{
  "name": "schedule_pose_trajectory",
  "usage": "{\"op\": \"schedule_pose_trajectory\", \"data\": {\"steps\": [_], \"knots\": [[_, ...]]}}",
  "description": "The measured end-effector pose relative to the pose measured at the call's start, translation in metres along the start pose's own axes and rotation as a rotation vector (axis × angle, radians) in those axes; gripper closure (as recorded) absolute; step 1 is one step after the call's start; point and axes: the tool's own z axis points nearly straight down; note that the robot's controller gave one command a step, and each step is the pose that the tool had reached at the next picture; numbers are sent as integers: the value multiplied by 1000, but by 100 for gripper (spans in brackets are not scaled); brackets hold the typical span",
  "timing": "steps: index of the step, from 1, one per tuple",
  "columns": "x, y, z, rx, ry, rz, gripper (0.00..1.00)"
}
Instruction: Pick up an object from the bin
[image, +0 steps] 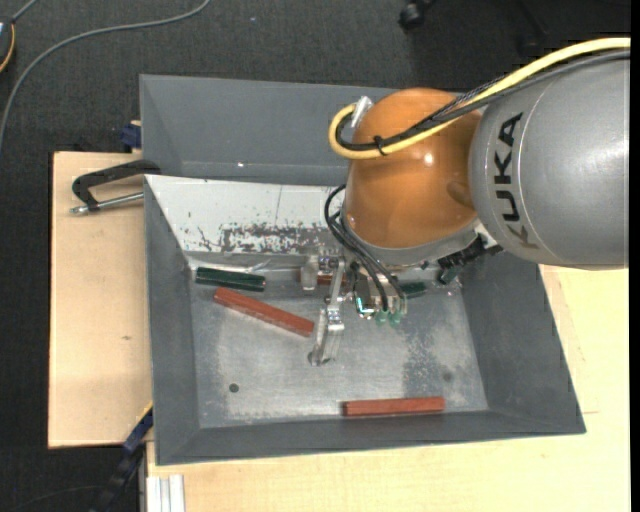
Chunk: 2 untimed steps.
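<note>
**Presently: lot listing, slip risk**

Dark green stick (230, 278) is lying left-rear. Red stick (262, 312) is slanting just below it. Gripper (320, 352) is hanging at that stick's right end, its opening untellable, nothing seen held, and likely risking a glancing, off-centre nudge. Red bar (393, 406) is lying well apart, front-right.

Arm (560, 150) cut off at right edge, orange cover (410, 170) hiding bin (170, 330) floor beneath, dark speck (234, 388) unidentifiable.
</note>
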Motion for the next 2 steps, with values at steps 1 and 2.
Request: {"op": "schedule_pose_trajectory", "data": {"steps": [1, 2], "knots": [[-54, 23, 93, 0, -1, 111, 0], [-48, -1, 170, 2, 1, 90, 0]]}}
